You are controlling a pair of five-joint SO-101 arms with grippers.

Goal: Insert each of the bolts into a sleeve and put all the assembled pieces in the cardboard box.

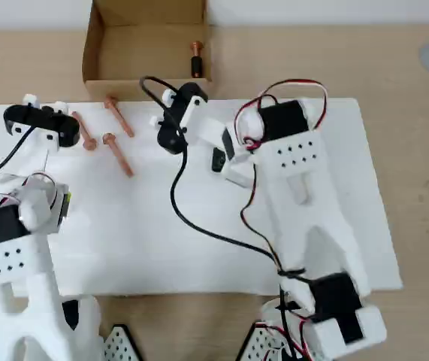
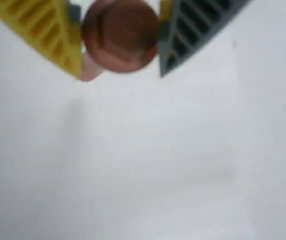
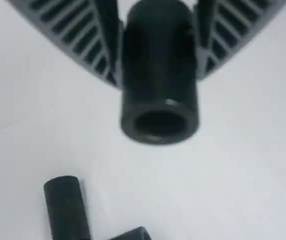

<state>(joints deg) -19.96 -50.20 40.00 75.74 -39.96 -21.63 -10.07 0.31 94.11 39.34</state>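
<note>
Gripping a copper bolt [image 2: 120, 32] between the fingers of the left hand [image 2: 120, 62], head turned back toward the wrist. Clamping a black sleeve [image 3: 158, 115] in the right hand [image 3: 158, 77], open bore showing just past the fingertips.

Judging from that, time to mate the two. Bring the hands tip to tip, line shank with bore before pushing, advance slowly, grip firmly to prevent twisting. Then carry over to the cardboard box [image 1: 90, 53], with one apparently assembled piece [image 1: 196, 59] inside. Leave the three loose bolts [image 1: 116, 114] on the surface [image 1: 161, 241] for later rounds.

Cannot see the bolt's shank behind its head, nor the sleeve's far end between the fingers. Spare sleeves [image 3: 67, 210] beyond the right hand, cut off at the edge. Hard to place either hand's fingertips from the high view.
</note>
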